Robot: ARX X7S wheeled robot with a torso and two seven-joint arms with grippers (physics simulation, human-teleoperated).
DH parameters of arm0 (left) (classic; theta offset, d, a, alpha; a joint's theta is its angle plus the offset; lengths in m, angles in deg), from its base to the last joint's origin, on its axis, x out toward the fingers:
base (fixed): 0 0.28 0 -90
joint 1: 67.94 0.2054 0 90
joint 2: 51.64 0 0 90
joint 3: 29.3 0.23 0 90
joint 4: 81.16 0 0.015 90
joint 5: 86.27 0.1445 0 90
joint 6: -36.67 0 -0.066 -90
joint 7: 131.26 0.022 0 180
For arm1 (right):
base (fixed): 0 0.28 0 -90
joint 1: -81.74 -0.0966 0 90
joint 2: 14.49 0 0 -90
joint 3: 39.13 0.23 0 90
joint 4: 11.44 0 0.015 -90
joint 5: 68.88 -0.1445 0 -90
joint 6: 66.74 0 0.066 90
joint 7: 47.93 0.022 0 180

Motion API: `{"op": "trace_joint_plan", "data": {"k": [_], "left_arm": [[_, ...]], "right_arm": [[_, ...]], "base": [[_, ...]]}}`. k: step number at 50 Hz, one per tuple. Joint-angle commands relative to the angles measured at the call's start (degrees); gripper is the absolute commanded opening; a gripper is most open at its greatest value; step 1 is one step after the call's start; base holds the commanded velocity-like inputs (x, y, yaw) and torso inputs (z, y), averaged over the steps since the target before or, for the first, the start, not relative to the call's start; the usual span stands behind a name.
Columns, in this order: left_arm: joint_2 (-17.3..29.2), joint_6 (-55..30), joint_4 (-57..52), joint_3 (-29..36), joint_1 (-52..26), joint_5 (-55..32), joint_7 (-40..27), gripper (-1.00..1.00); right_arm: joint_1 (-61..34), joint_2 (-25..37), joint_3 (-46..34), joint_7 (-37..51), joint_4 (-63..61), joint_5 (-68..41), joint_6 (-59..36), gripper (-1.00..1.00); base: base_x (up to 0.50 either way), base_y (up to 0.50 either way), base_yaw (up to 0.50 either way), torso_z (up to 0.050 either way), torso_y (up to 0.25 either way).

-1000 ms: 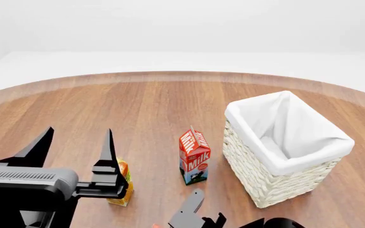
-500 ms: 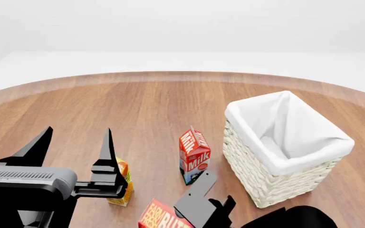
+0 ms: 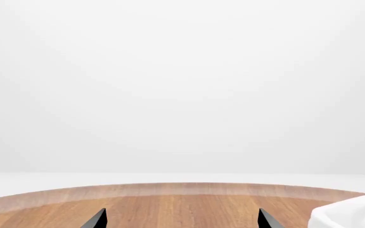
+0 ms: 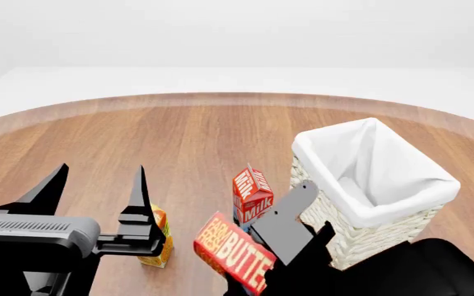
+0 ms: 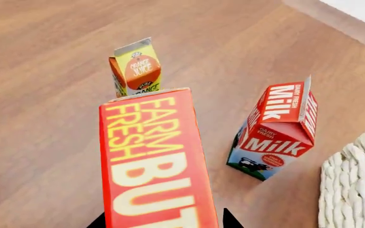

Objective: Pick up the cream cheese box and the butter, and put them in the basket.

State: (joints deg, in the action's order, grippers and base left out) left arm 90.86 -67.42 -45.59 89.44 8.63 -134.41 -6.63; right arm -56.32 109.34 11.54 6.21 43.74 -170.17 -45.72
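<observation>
We've got the desk (image 4: 179,132) w/ the basket (image 4: 345,229) at right, near side. Butter (image 4: 235,253) is clamped in our right gripper (image 4: 258,262), lifted off the desk, just left of the basket; step in hand is the carry. Next: swing right, over the rim, release. Left gripper (image 4: 97,188) hangs apart, empty. Cream cheese box isn't visible.

The butter (image 5: 154,161) reads "FARM FRESH BUT…", cut off. At its 2 o'clock, the milk carton (image 5: 277,130) says "Milk"; at 12, the juice carton (image 5: 135,73) says "ORANGE JUICE".
</observation>
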Motion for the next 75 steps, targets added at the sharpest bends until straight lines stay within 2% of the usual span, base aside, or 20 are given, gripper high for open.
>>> {"op": "trace_joint_plan", "data": {"k": [1,35,57,75], "left_arm": [[0.1,0.2,0.0,0.2,0.0,0.0,-0.1,1.0],[0.1,0.9,0.3,0.8,0.2,0.7,0.1,1.0],[0.3,1.1,0.5,0.9,-0.2,0.3,-0.1,1.0],[-0.1,1.3,0.7,1.6,0.0,1.3,0.2,1.0]], "right_arm": [[-6.7,1.8,2.8,4.8,0.2,-5.8,0.7,-1.0],[-19.0,7.6,6.2,4.9,11.2,-10.7,1.1,-1.0],[-26.4,9.3,6.0,4.2,19.2,-11.2,-0.6,-1.0],[-30.3,10.9,5.8,1.9,26.4,-6.8,-1.8,-1.0]], "base": [[0.0,0.0,0.0,0.0,0.0],[0.0,0.0,0.0,0.0,0.001],[0.0,0.0,0.0,0.0,0.001],[0.0,0.0,0.0,0.001,0.001]]}}
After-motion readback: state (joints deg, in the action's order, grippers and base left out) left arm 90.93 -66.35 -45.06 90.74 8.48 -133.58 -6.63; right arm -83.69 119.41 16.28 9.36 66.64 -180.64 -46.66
